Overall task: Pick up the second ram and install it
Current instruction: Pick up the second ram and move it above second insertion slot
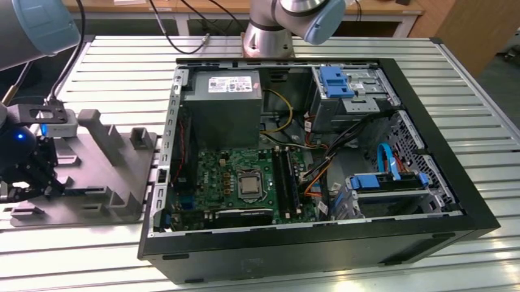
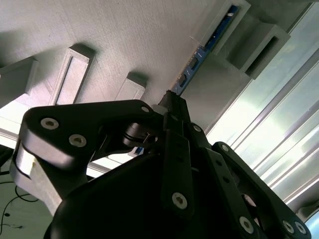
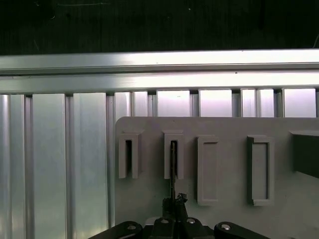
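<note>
The gripper [image 2: 172, 102] is pinched closed on one end of the second ram [image 2: 197, 57], which stands on edge in a slot of the gray holder [image 3: 224, 129] — on the table beside the open computer case [image 1: 309, 252]. I judge the stick light, stiff and thin, yet fragile — best held by its short bare edges, clear of chips and contacts, with only a modest squeeze.

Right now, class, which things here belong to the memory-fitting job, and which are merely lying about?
Belong: thin dark memory stick; grey plastic slotted holder carrying it; black end effector; long black motherboard memory slots.
Lying about: grey metal power supply box; blue plastic drive bracket; blue flat cable.
</note>
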`<action>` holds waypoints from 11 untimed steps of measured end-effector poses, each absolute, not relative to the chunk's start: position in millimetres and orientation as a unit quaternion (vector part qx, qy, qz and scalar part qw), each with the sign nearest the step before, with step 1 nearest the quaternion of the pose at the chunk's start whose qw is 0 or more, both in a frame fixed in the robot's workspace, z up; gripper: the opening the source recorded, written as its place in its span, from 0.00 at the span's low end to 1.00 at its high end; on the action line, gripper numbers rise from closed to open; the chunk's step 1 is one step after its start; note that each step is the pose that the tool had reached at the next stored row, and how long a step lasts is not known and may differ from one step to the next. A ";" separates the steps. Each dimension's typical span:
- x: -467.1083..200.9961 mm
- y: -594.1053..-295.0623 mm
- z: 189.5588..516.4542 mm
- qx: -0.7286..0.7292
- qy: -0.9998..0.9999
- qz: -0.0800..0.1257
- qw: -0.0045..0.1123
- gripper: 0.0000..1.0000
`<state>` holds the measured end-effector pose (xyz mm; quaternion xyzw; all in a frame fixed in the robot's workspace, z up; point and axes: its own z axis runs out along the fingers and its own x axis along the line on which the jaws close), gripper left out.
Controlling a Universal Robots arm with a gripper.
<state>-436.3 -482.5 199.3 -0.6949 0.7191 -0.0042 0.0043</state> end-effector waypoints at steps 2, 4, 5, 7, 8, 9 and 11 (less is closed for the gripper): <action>-436.3 -482.5 199.4 -0.695 0.719 -0.004 0.004 0.11; -436.3 -482.7 199.3 -0.695 0.719 -0.004 0.004 0.11; -436.3 -482.7 199.4 -0.695 0.719 -0.004 0.004 0.11; -436.3 -482.7 199.4 -0.695 0.719 -0.004 0.004 0.11; -436.3 -482.7 199.3 -0.695 0.719 -0.004 0.004 0.11; -436.3 -482.7 199.3 -0.695 0.719 -0.004 0.004 0.11; -436.3 -482.7 199.4 -0.695 0.719 -0.004 0.004 0.11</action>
